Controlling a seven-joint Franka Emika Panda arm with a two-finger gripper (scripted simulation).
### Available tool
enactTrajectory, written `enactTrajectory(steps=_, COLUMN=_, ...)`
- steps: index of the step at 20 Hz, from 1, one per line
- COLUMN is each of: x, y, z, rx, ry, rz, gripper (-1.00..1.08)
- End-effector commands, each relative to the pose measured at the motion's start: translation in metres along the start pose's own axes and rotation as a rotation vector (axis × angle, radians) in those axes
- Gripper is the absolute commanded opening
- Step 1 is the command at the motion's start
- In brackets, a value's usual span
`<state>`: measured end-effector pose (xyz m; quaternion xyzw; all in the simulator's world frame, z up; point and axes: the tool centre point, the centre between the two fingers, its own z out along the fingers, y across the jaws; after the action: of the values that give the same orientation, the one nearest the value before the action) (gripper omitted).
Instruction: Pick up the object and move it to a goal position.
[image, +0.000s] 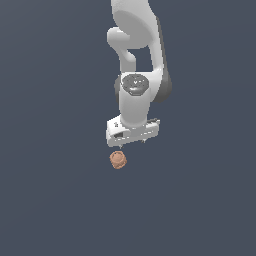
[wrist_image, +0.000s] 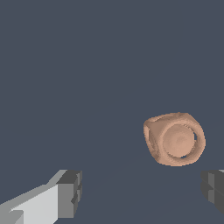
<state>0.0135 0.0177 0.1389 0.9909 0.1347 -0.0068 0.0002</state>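
pincer: my pincer (image: 131, 142) released, jaws spread, holding nothing
object: orange-brown lump (image: 118, 160) on the desk (image: 50, 200), centre frame, just below-left of pincer
risk: lump off-centre; closing now could clip and roll it

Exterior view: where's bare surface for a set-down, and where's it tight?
Bare dark surface runs wide on both sides of the arm and in the foreground. The only tight spot is right under the open pincer, where the orange-brown lump sits.
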Motion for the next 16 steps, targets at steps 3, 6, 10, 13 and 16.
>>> enactTrajectory(steps=3, x=0.004, y=0.023, z=0.016, rx=-0.001, ry=0.004, rz=-0.083, gripper=1.00)
enactTrajectory(steps=6, x=0.006, y=0.036, z=0.026, rx=-0.002, ry=0.007, rz=-0.132, gripper=1.00)
enactTrajectory(steps=10, x=0.007, y=0.050, z=0.037, rx=-0.002, ry=0.010, rz=-0.184, gripper=1.00)
enactTrajectory(steps=13, x=0.008, y=0.058, z=0.043, rx=-0.003, ry=0.011, rz=-0.212, gripper=1.00)
enactTrajectory(steps=16, x=0.008, y=0.063, z=0.047, rx=-0.003, ry=0.012, rz=-0.232, gripper=1.00)
